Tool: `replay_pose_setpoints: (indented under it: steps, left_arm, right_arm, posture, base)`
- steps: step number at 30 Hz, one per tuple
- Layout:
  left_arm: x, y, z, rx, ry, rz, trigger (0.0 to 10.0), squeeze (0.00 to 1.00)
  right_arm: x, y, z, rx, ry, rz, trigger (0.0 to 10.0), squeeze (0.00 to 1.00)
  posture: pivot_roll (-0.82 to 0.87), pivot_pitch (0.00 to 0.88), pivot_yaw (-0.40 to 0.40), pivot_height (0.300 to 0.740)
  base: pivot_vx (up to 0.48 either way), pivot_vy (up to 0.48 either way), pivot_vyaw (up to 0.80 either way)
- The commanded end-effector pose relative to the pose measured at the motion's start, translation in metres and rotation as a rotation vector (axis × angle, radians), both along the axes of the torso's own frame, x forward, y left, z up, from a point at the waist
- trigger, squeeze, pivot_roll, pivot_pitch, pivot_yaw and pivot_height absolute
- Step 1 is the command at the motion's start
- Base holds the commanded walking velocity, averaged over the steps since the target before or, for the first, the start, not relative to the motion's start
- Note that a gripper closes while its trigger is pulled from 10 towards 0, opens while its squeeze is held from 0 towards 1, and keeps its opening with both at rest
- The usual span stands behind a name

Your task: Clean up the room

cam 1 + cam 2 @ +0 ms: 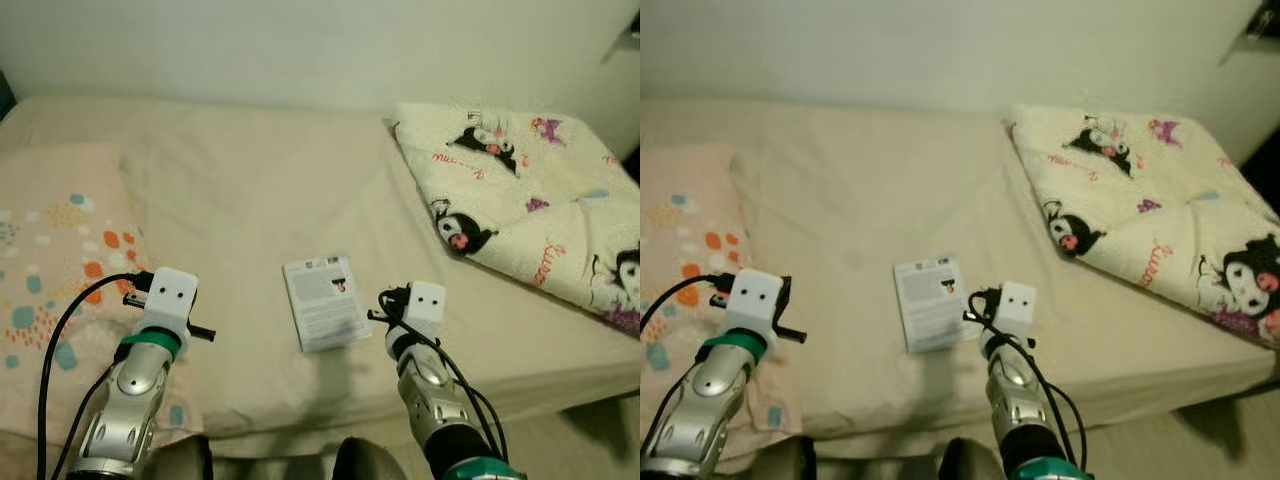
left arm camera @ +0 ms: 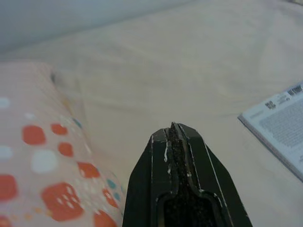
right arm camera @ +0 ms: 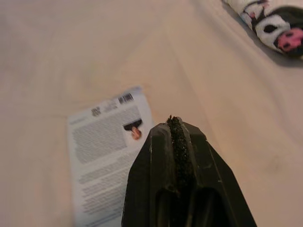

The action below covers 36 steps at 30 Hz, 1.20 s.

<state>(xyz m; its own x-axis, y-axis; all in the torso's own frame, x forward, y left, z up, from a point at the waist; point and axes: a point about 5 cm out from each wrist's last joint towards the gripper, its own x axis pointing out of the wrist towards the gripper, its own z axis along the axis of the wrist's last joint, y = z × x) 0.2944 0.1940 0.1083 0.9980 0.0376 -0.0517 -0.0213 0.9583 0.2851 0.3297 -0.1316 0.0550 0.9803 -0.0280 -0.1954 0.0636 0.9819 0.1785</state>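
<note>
A flat white printed booklet lies face up on the beige bed sheet, near the bed's front edge. My right gripper is shut with nothing in it and hovers just right of the booklet; its wrist sits beside the booklet's right edge. Over the sheet at the left, beside the patterned pillow, my left gripper is shut and empty. The booklet's corner lies off to that gripper's right.
A pink pillow with orange and teal spots lies at the bed's left. A folded cream blanket with cartoon prints covers the right side. A pale wall runs behind the bed. The bed's front edge drops to the floor.
</note>
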Motion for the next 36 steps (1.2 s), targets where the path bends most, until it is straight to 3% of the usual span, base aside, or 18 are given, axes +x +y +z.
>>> replay_pose_setpoints:
  steps: [1,6,11,21,22,28,32,36]
  left_arm:
    - [-0.005,0.001,-0.009,-0.014,0.026,0.009,10.0,0.0]
    - [-0.006,0.002,-0.018,-0.042,0.067,0.034,10.0,0.0]
    - [-0.002,-0.008,-0.014,-0.045,0.051,0.001,10.0,0.0]
    - [0.006,-0.02,-0.011,-0.033,0.069,-0.084,10.0,0.0]
    - [0.008,-0.024,-0.012,-0.031,0.074,-0.105,10.0,0.0]
    - [0.014,-0.045,-0.018,-0.031,0.098,-0.191,10.0,0.0]
    - [0.015,-0.046,-0.019,-0.033,0.099,-0.191,10.0,0.0]
    - [0.017,-0.041,-0.021,-0.022,0.102,-0.184,10.0,0.0]
  right_arm:
    - [-0.003,-0.002,-0.003,-0.009,0.006,0.001,10.0,0.0]
    - [-0.006,-0.003,-0.008,0.017,0.026,-0.017,10.0,0.0]
    - [-0.008,-0.009,-0.013,0.042,0.057,-0.07,10.0,0.0]
    - [-0.022,-0.02,-0.021,0.018,0.046,-0.139,10.0,0.0]
    - [-0.026,-0.025,-0.023,0.014,0.046,-0.163,10.0,0.0]
    - [-0.047,-0.052,-0.028,-0.012,0.043,-0.266,10.0,0.0]
    - [-0.05,-0.056,-0.027,-0.025,0.037,-0.278,10.0,0.0]
    - [-0.064,-0.071,-0.015,-0.103,0.033,-0.309,10.0,0.0]
  posture:
    - [0.17,0.0,-0.099,0.679]
    - [0.19,0.0,-0.11,0.699]
    - [0.2,0.0,-0.109,0.719]
    - [0.18,0.0,0.006,0.74]
    - [0.15,0.0,0.054,0.74]
    - [0.08,0.0,0.093,0.74]
    - [0.07,0.0,0.094,0.74]
    - [0.01,0.0,0.056,0.74]
  base:
    - [0.0,0.0,0.0]
    - [0.0,0.0,0.0]
    - [0.0,0.0,0.0]
    - [0.0,0.0,0.0]
    - [0.0,0.0,0.0]
    - [0.0,0.0,0.0]
    - [0.0,0.0,0.0]
    - [0.0,0.0,0.0]
